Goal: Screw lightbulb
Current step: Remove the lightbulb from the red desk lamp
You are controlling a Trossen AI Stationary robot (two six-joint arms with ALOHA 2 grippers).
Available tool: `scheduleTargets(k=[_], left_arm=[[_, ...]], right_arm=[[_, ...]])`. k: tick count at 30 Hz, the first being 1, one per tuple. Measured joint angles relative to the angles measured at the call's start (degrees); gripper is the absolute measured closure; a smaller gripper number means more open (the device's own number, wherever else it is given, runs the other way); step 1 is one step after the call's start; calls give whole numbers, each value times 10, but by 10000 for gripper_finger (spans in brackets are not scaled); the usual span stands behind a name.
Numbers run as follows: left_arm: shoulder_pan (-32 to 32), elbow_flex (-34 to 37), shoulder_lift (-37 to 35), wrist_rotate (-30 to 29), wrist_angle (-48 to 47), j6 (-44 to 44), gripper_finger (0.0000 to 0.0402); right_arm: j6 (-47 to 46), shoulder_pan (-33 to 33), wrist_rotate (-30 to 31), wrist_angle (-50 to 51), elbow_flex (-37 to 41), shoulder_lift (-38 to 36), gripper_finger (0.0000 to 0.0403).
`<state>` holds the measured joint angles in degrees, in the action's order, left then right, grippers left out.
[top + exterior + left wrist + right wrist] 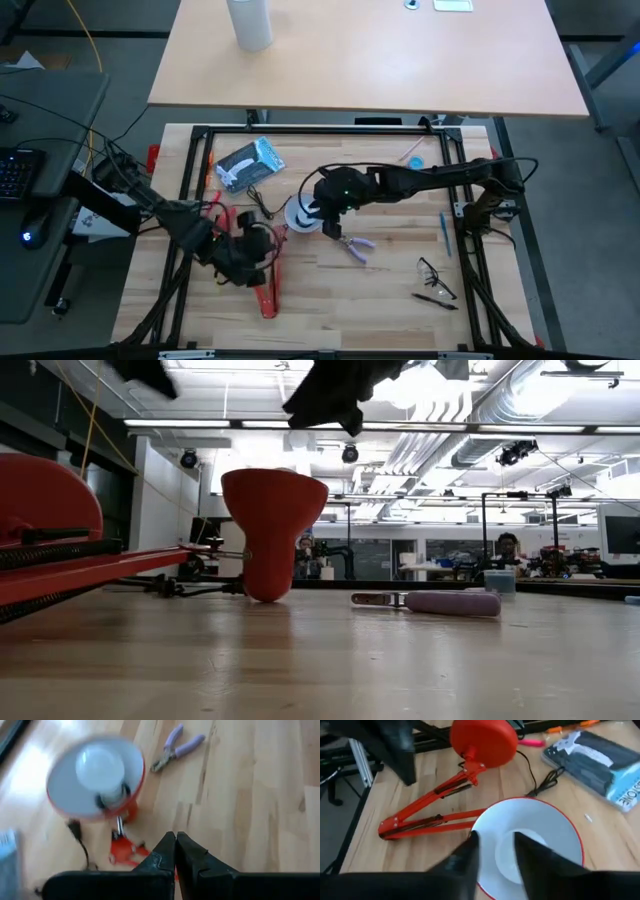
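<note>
Lightbulb in lamp shade, right end effector parted above.

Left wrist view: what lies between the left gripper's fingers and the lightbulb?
Left wrist view: past the shut left gripper, bare wooden table, then the red lamp's joint and shade rim; the lightbulb sits inside the shade.

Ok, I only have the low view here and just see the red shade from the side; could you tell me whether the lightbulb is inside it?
Observer: Yes, the left wrist view shows the lightbulb sitting at the middle of the lamp shade, which opens upward.
Operator: Thank you. Where is the right gripper?
Observer: The right gripper is directly over the lamp shade, open, with the lightbulb showing between its fingers.
Operator: And the left one?
Observer: The left gripper is shut with nothing in it, away from the lamp shade.
</note>
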<state>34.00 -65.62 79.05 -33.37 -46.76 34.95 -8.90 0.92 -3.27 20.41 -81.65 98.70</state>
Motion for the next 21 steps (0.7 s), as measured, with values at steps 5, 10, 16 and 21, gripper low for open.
scheduleTargets(k=[5,10,16,21], left_arm=[[55,53,-9,-7,-2,154,401],[113,59,-10,-31,0,291,402],[156,59,-9,-4,-85,528,402],[189,59,-9,20,-135,689,402]], right_arm=[[32,2,16,-19,0,0,177],[68,2,40,-26,-1,13,106],[108,6,55,-29,0,58,98],[145,9,99,-27,0,72,98]])
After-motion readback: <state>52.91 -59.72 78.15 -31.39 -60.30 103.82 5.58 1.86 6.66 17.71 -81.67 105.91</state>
